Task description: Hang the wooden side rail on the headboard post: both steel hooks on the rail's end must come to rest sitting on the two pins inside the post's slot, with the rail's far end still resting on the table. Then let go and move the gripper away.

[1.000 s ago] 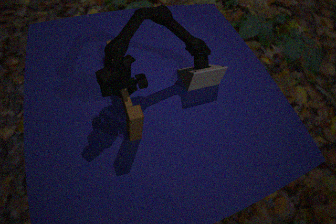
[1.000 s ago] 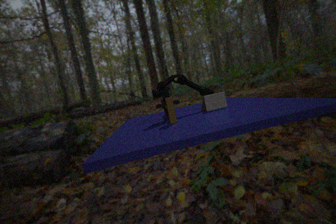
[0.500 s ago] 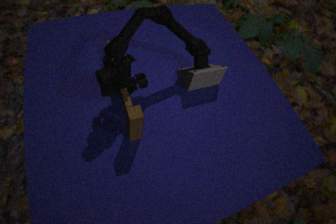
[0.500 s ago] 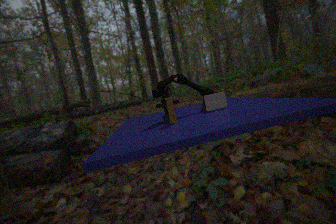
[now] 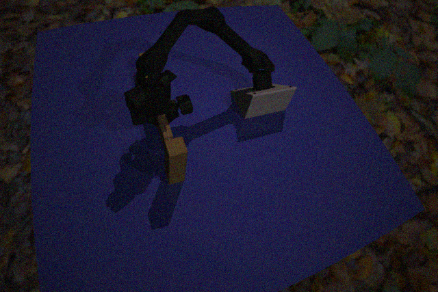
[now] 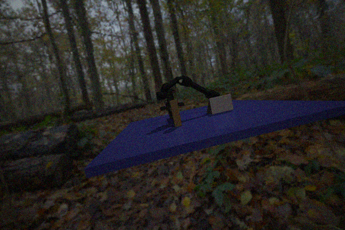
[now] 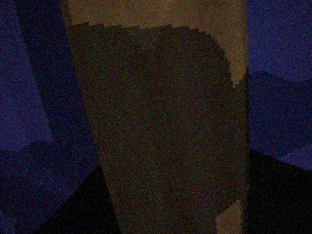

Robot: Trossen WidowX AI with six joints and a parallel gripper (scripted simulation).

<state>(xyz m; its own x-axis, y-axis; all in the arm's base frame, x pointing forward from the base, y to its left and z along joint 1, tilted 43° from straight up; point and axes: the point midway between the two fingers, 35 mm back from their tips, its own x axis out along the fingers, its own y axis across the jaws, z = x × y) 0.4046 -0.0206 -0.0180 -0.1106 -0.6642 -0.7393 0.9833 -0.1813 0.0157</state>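
The headboard post [image 5: 178, 161] [image 6: 175, 113] stands upright on the blue table. The wooden side rail [image 5: 163, 124] [image 7: 156, 12] runs back from the post under the arm. A small bit of its far end shows behind the arm in the top view, but whether it touches the table is hidden. My gripper [image 5: 159, 109] [image 7: 160, 147] is shut on the rail, behind the post. The rail's near end is at or very close to the post's back. The steel hooks, slot and pins are hidden, so I cannot tell whether the hooks sit on the pins.
The black arm arches back to its pale wedge-shaped base [image 5: 270, 101] [image 6: 220, 104], right of the post. The blue table [image 5: 247, 193] [image 6: 236, 122] carries dark shadows of arm and post. Its edges drop to leafy ground. The light is dim.
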